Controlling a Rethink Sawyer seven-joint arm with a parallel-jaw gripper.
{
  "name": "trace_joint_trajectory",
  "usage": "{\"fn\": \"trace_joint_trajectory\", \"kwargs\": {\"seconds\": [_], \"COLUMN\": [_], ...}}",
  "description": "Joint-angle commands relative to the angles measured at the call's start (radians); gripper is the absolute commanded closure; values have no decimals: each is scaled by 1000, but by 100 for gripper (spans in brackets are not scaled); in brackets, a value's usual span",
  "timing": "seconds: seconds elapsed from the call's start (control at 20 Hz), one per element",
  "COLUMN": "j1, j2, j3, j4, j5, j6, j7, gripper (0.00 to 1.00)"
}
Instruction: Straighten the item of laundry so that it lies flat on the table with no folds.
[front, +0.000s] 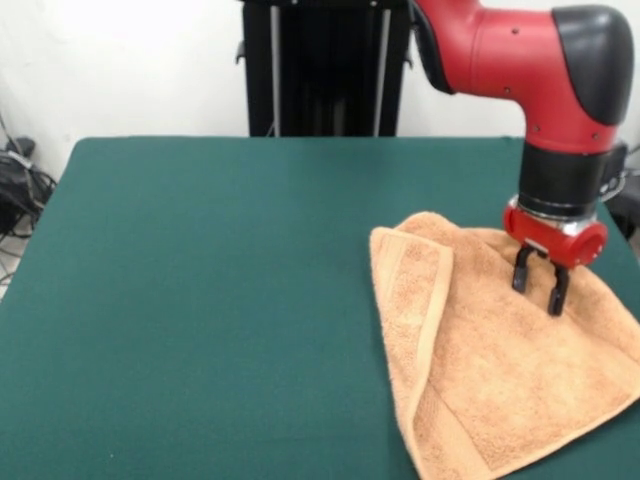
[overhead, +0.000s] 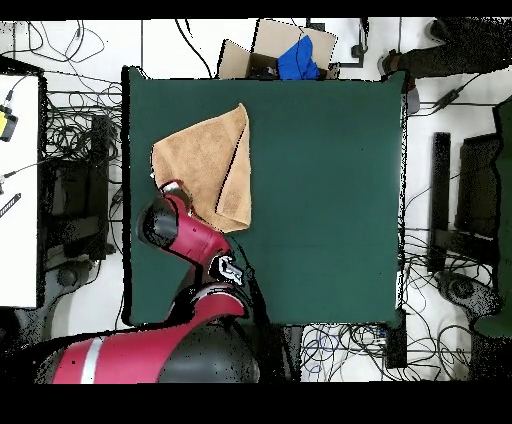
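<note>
A small peach-orange terry-cloth towel (front: 490, 350) lay in the lower right of the front view on the large table with a dark green felt-like surface (front: 200, 300). One long strip along its left side was folded over onto the rest. The black two-fingered gripper (front: 540, 287) on the red and black arm (front: 540, 70) stood over the towel's upper right part, fingers spread apart and clasping nothing. In the overhead view the towel (overhead: 205, 160) sat in the table's upper left.

One camera faces me across the worktop (front: 200, 300), close and low. Another looks straight down from high above; both share the worktop's green surface.
</note>
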Motion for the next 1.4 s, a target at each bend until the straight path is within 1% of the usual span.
{"fn": "trace_joint_trajectory", "kwargs": {"seconds": [0.05,0.1,0.25,0.3,0.45,0.6,0.7,0.85,1.0,1.25,1.4], "j1": [93,125,131,143,143,131,141,122,116,96,102], "j2": [165,175,194,205,198,181,194,176,168,146,128], "j3": [-151,-214,-282,-323,-374,-371,-384,-362,-370,-357,-366], "j4": [-183,-235,-338,-389,-466,-510,-535,-541,-553,-551,-558], "j5": [36,50,16,4,-42,-66,-64,-71,-82,-98,-94], "j6": [194,262,365,412,512,593,602,626,661,690,759], "j7": [-12,-8,15,34,68,101,133,131,137,125,152], "gripper": [0,0,0,0,0,0,0,0,0,0,0]}}
